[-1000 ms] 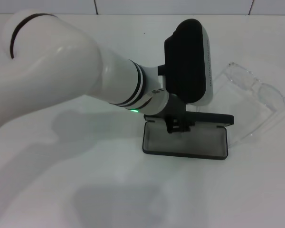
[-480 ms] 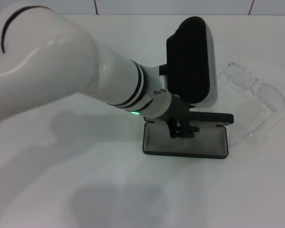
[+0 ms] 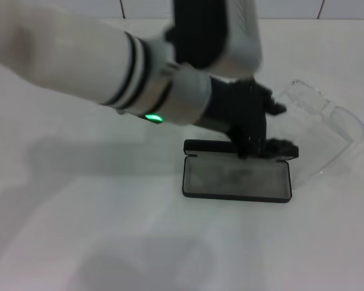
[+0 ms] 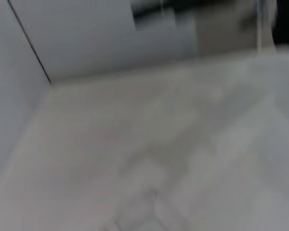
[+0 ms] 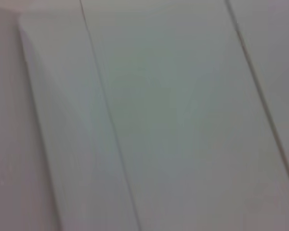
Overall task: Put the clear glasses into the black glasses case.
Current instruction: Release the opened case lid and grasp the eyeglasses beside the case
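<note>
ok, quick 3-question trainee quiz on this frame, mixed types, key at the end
1. True or false: the black glasses case lies open on the table.
2. Where are the clear glasses? A) inside the case B) on the table, beside the case on the robot's right C) held in the air
3. Fill in: the left gripper is above the case's ____ edge.

Key: 1 true. 2 B. 3 far; its fingers are partly open. The right gripper is out of view.

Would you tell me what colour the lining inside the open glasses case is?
Grey, inside the black glasses case; the head view shows it best.
</note>
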Robot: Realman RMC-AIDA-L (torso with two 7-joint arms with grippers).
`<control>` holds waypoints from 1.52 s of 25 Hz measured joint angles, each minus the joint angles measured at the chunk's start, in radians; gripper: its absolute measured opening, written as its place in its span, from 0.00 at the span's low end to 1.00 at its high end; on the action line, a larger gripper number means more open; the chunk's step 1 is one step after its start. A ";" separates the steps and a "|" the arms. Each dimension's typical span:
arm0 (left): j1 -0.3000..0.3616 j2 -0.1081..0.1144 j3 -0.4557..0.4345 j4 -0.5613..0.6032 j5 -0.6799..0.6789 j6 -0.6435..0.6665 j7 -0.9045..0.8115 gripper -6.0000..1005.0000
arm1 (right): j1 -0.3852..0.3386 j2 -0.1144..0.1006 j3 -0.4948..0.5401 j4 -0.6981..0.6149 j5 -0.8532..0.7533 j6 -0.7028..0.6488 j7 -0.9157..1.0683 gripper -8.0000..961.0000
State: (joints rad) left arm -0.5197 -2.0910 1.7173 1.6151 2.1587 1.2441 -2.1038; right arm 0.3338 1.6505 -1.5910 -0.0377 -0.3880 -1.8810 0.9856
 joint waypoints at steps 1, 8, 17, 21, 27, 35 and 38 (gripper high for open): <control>0.013 0.001 -0.022 0.021 -0.031 0.004 0.006 0.53 | 0.019 -0.011 0.000 -0.003 -0.015 0.003 0.018 0.91; 0.162 0.003 -0.261 0.036 -0.452 0.063 0.244 0.53 | 0.199 -0.089 0.000 -0.076 -0.213 0.139 0.206 0.91; 0.260 0.005 -0.624 -0.128 -0.792 0.388 0.360 0.53 | 0.305 -0.120 0.171 -0.628 -0.957 0.462 0.867 0.90; 0.253 0.006 -0.715 -0.249 -0.841 0.492 0.411 0.53 | 0.337 0.009 0.421 -0.959 -1.564 0.413 1.205 0.90; 0.216 0.007 -0.744 -0.398 -0.850 0.528 0.501 0.53 | 0.480 0.221 0.619 -1.127 -2.131 0.252 1.324 0.90; 0.193 0.012 -0.741 -0.515 -0.840 0.534 0.563 0.53 | 0.575 0.296 0.558 -0.987 -2.273 0.368 1.326 0.87; 0.193 0.012 -0.738 -0.541 -0.837 0.534 0.579 0.52 | 0.586 0.303 0.544 -0.955 -2.275 0.400 1.326 0.79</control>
State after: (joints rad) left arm -0.3268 -2.0787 0.9790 1.0738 1.3222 1.7785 -1.5251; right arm 0.9198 1.9539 -1.0473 -0.9924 -2.6634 -1.4812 2.3112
